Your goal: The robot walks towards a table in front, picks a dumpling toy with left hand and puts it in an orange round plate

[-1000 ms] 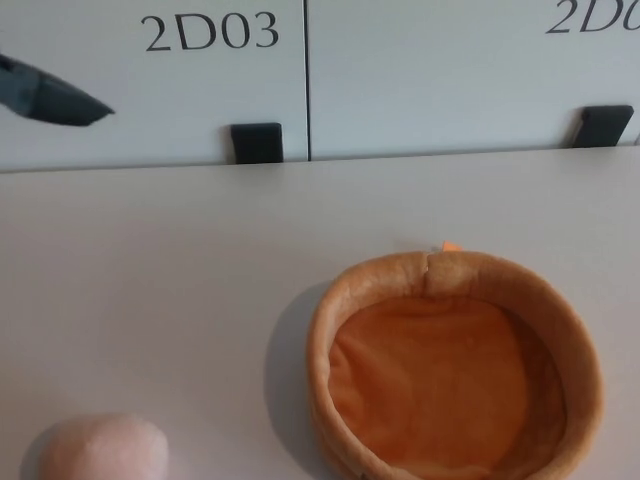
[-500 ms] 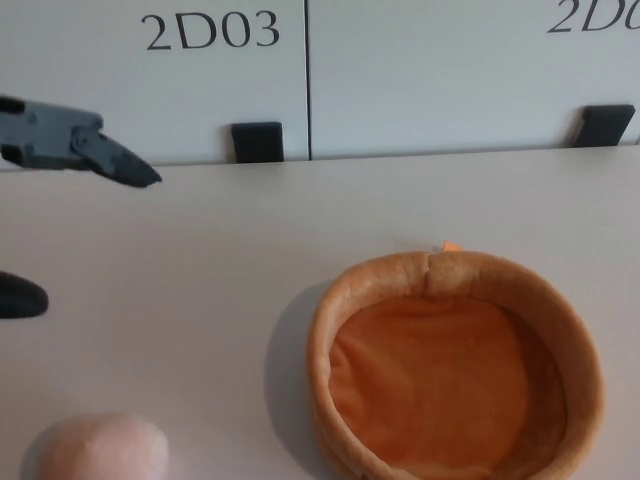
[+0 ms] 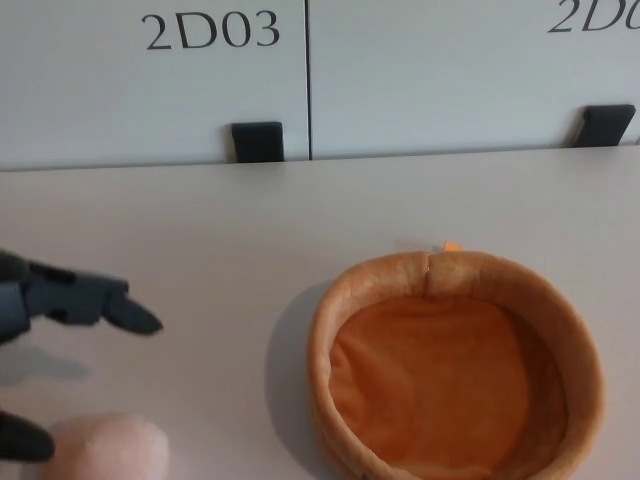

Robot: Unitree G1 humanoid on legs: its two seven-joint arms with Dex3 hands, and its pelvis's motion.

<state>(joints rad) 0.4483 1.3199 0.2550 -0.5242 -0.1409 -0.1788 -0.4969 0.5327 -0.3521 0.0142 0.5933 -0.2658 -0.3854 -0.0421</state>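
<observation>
The left hand [image 3: 45, 350] hovers with fingers [image 3: 110, 305] spread, empty; the dumpling toy [image 3: 105, 447] sits just beneath, seemingly untouched; a shallow pinch could squirt it away from the orange plush plate [image 3: 575, 340].

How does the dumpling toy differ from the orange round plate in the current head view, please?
The dumpling toy is pale pink, while the orange round plate is orange with a tan rim. The toy is a solid rounded lump; the plate is hollow, with a raised wall and nothing inside. The toy looks smaller and is cut off by the bottom edge, at the table's left; the plate lies right. Both look soft and plush.
</observation>
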